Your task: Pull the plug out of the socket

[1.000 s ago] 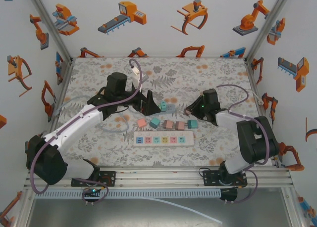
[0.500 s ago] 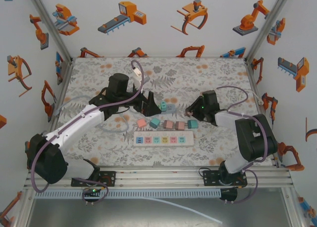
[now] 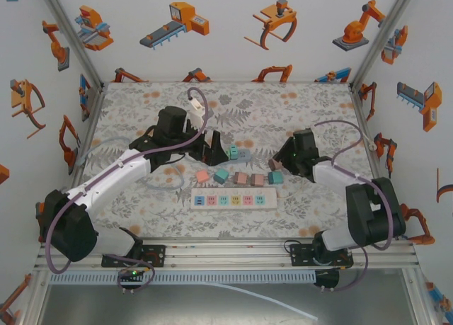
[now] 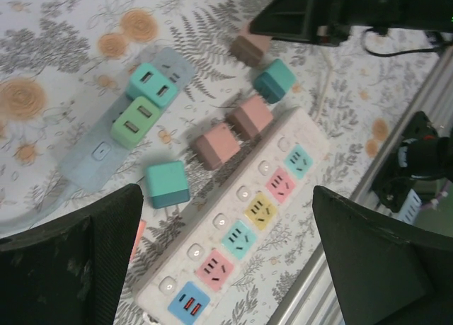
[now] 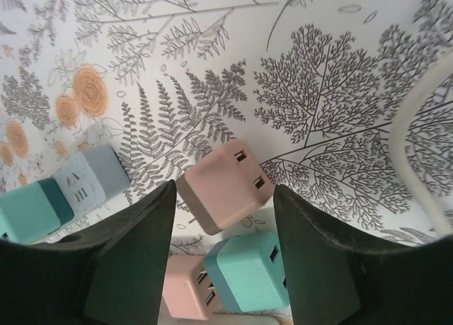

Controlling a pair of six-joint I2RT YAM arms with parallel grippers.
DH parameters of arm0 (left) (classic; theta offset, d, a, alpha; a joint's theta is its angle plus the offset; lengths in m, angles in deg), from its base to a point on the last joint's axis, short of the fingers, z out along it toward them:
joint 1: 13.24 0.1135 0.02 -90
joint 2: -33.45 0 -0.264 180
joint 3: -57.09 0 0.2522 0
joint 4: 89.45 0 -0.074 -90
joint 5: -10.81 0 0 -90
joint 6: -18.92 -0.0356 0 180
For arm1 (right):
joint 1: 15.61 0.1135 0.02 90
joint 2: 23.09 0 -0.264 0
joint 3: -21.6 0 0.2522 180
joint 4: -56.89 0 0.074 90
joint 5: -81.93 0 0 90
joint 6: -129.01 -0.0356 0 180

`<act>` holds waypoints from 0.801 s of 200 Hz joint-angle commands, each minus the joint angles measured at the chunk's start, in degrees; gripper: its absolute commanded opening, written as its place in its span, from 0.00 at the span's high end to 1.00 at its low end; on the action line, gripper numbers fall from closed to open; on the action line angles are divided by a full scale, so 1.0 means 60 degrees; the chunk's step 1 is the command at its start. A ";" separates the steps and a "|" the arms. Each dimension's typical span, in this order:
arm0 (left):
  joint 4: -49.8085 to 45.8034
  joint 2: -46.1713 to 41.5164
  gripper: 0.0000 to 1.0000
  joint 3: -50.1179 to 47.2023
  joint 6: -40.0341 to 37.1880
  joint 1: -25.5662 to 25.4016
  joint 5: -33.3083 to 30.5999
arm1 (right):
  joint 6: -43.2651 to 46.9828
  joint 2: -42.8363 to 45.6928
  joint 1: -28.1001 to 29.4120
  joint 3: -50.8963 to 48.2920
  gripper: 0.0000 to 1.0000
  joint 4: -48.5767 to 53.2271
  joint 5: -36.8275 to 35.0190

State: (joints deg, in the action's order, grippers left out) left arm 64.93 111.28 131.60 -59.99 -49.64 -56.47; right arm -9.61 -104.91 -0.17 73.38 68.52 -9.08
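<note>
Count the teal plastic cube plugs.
3. One teal plug sits on the pale blue strip; a second teal plug and third teal plug lie beside the white power strip. Others may be hidden.

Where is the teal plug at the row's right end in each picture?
Top external: teal plug, just right of centre.
Left wrist: upper middle.
Right wrist: bottom centre.
Shared landmark: the pink plug lying right beside it.
</note>
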 commanded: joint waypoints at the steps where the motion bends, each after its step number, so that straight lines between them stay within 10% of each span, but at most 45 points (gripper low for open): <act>1: -0.0574 0.0058 0.03 0.0278 0.0001 -0.0031 -0.1388 | 0.1274 0.0563 -0.0057 0.0485 0.45 0.0211 -0.0603; 48: -0.0434 0.0091 0.02 0.0033 0.0580 0.0121 -0.2191 | 0.6067 0.0876 -0.0028 0.0939 0.49 -0.1811 0.2033; 90: -0.0145 0.0601 0.04 -0.0013 0.1297 0.0541 -0.1824 | 1.1351 0.0072 0.0111 0.1405 0.53 -0.3068 0.7026; 119: 0.0016 0.1163 0.09 0.0133 0.1961 0.0879 -0.1910 | 1.5390 -0.0861 0.0436 0.2287 0.51 -0.1511 0.9323; 160: -0.0843 0.2276 0.15 0.0967 0.1788 0.1035 -0.2493 | 1.7771 -0.2354 0.1224 0.4337 0.36 0.1878 0.9075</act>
State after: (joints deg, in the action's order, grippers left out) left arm 62.75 122.29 133.68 -49.89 -43.63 -69.12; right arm 79.72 -115.56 4.53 93.05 65.92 41.78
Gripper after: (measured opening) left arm 0.860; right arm 0.601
